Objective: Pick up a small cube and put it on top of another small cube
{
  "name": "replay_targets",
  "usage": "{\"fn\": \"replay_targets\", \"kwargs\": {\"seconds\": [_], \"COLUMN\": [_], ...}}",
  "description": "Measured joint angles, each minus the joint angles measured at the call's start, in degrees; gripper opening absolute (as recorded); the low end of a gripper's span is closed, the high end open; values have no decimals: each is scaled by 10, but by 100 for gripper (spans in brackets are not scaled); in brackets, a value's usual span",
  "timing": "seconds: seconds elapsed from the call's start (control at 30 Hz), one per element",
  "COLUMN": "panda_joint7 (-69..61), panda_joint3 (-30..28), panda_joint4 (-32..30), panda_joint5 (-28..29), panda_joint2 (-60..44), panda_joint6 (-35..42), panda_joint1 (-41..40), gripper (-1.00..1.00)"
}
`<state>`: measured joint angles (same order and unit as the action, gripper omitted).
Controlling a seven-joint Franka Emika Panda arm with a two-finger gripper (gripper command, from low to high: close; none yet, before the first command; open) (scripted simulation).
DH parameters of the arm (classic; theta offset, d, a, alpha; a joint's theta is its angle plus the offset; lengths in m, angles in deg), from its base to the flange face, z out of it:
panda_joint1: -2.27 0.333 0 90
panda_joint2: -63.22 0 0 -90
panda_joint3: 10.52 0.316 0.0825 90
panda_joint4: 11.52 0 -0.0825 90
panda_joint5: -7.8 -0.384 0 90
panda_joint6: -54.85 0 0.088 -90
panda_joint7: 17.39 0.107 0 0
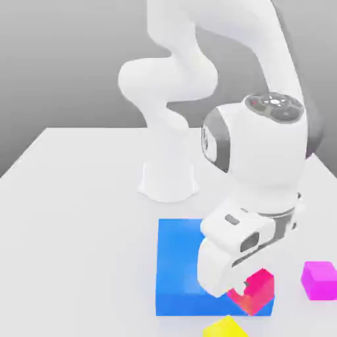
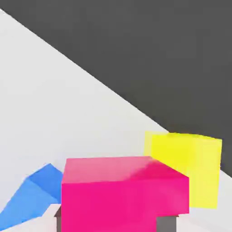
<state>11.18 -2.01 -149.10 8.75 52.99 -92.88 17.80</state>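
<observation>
Arm: you have the arm [image 1: 197, 72] rising from its base at the far middle of the table [image 1: 85, 230], bending over toward the exterior view's right, then dropping to the near side. The hand [image 1: 240, 240] hangs low over the near right part of the blue slab [image 1: 178, 263], its broad body slanting across the view, the near left end lower than the far right end.

Orientation: your small cube [image 1: 255, 293], hot pink to red, is turned askew to the slab's edges. In the exterior view one corner points down and another up toward the right. It has no clear long axis. In the hand view you see one broad face and a paler adjoining one, with their shared edge running nearly level.

Fingers: the gripper [image 1: 245, 291] is drawn in on the small cube; you have it held between the fingers.

Position: in the exterior view the small cube overlaps the slab's near right corner. You cannot tell from this angle whether it touches the slab. The magenta cube [image 1: 320, 281] sits to its right, apart from the slab; the yellow cube [image 1: 226, 328] lies nearer, a little left.
</observation>
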Motion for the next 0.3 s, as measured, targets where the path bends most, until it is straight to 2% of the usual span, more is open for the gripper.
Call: {"fn": "replay_targets", "kwargs": {"seconds": [0.1,0.2,0.23,0.3], "panda_joint7": [71,111,118,118], "panda_joint3": [40,36,31,31], "panda_joint4": [-11,-11,-10,-10], "panda_joint5": [27,60,68,68], "panda_joint2": [2,-49,-64,-64], "panda_joint6": [-8,-56,-70,-70], "panda_joint1": [62,93,99,99], "gripper": [-100,-100,100,100]}}
